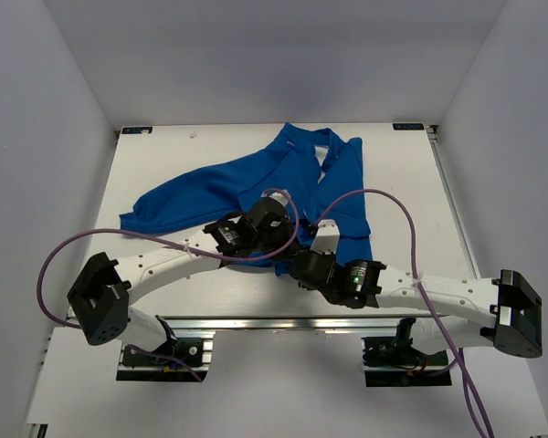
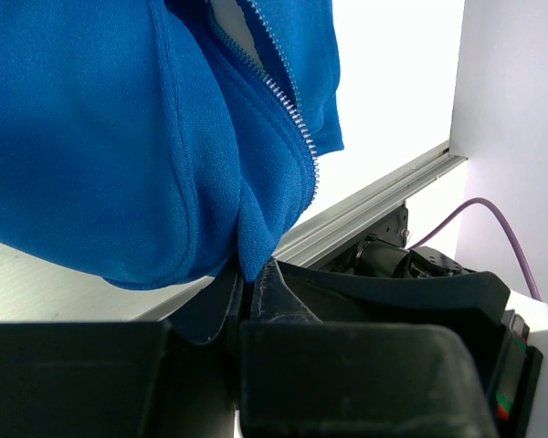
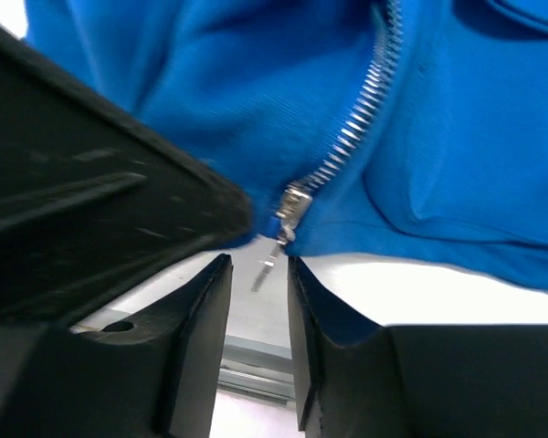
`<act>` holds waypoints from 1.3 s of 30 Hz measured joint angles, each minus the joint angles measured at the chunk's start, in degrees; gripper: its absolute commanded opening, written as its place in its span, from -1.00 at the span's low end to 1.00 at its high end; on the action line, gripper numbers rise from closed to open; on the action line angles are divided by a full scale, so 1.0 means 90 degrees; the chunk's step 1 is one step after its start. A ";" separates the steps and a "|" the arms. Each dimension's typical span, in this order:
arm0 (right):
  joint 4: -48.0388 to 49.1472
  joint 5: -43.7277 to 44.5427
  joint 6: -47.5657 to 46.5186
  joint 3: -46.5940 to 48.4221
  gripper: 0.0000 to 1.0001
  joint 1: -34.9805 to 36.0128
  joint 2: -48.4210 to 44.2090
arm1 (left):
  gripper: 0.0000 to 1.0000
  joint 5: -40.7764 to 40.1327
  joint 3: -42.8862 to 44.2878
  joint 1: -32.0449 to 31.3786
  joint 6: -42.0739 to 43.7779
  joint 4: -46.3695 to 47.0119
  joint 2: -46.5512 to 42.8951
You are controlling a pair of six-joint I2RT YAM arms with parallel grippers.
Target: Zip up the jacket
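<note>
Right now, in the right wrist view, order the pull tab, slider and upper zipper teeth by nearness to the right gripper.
1. Pull tab, dangling between the right gripper fingertips.
2. Slider, just above the tab, at the jacket hem.
3. Upper zipper teeth, far up to the right.

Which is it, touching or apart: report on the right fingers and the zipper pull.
Apart. The right wrist view shows the zipper pull hanging between the two fingers, with a clear gap on either side of it.
</note>
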 measured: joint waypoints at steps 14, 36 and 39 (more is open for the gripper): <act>-0.0238 0.0172 0.0185 0.0357 -0.56 0.0000 0.0284 | -1.00 -0.0015 -0.0131 0.0024 -0.0002 0.0073 -0.0155; -0.0515 -0.1209 -0.1693 0.0556 -1.00 -0.0741 -0.0194 | -1.00 -0.0032 -0.0202 0.0024 0.0384 -0.0039 -0.0189; -0.0576 -0.1722 -0.2387 0.0729 -1.00 -0.1027 -0.0255 | -1.00 -0.0049 -0.0202 0.0024 0.0500 -0.0097 -0.0197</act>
